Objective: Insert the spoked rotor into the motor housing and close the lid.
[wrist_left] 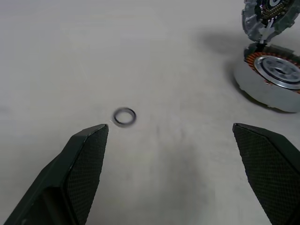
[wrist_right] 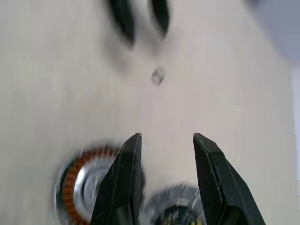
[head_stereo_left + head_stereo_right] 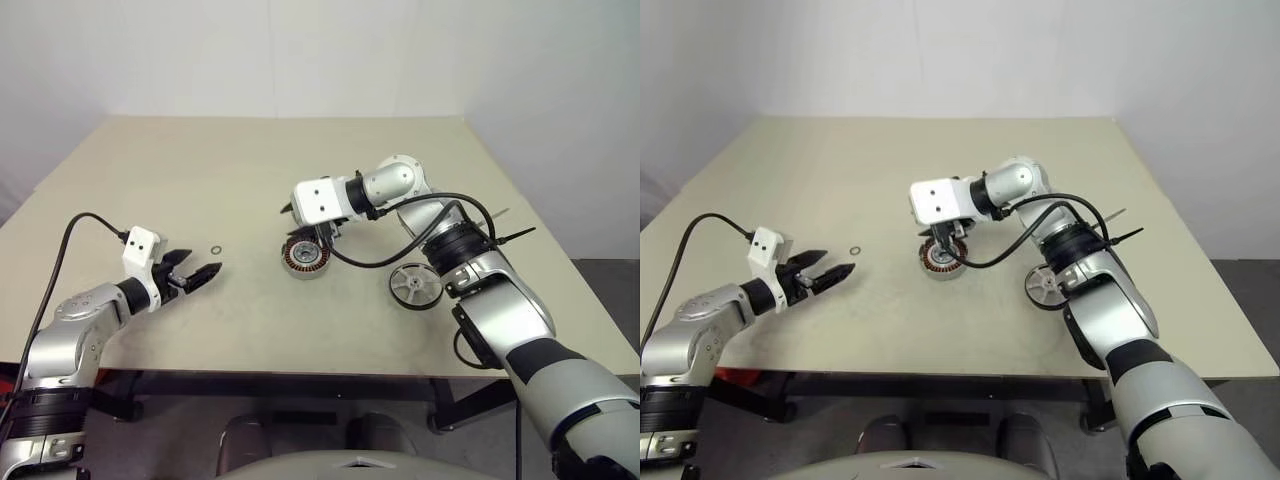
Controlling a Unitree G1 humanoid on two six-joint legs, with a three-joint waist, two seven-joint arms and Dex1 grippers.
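Observation:
The motor housing (image 3: 305, 258), a squat silver cup with copper windings, stands on the table near its middle. Just above it hangs the lid (image 1: 266, 16), tilted on edge, ribbed rim and dark centre showing. My right gripper (image 2: 167, 138) is part open, not gripping the lid (image 2: 174, 212), which sits low between its fingers. The spoked rotor (image 3: 415, 284), black-rimmed with silver spokes, lies flat on the table to the right of the housing, beside my right forearm. My left gripper (image 3: 205, 272) hovers open over the table at the left, with nothing in it.
A tiny metal ring (image 3: 216, 249) lies on the tan table (image 3: 250, 160) just ahead of the left gripper's fingertips. A black cable loops from my right wrist down past the housing. The table's front edge runs close under both arms.

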